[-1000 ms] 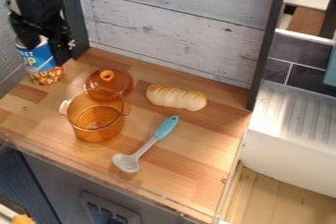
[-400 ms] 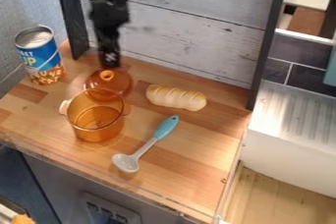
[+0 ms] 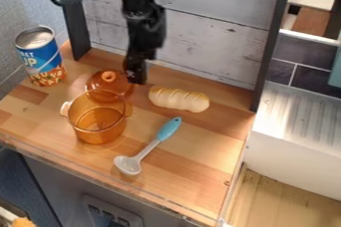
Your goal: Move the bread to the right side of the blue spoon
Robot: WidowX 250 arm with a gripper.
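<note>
Warm light falls across a wooden counter (image 3: 193, 166) backed by weathered gray planks (image 3: 206, 27). Near the planks lies a scored loaf of bread (image 3: 178, 99), golden along its top edge, beyond the handle end of the blue spoon (image 3: 168, 129). The spoon rests at a slant, its blue handle toward the bread and its pale gray bowl toward the counter's front edge. To the left of the bread in the view, the black gripper (image 3: 136, 74) hangs pointing down, beside an amber lid (image 3: 110, 85) with a round knob; it holds nothing, though how far open it is cannot be told. A see-through amber pot (image 3: 98, 124) stands upright in front of the lid. Farther left, a blue-labeled can (image 3: 41, 56) stands near a dark post (image 3: 73, 22). At right, past the counter, sits a ridged white drainboard (image 3: 299, 121) below dark tiles (image 3: 303, 54).
</note>
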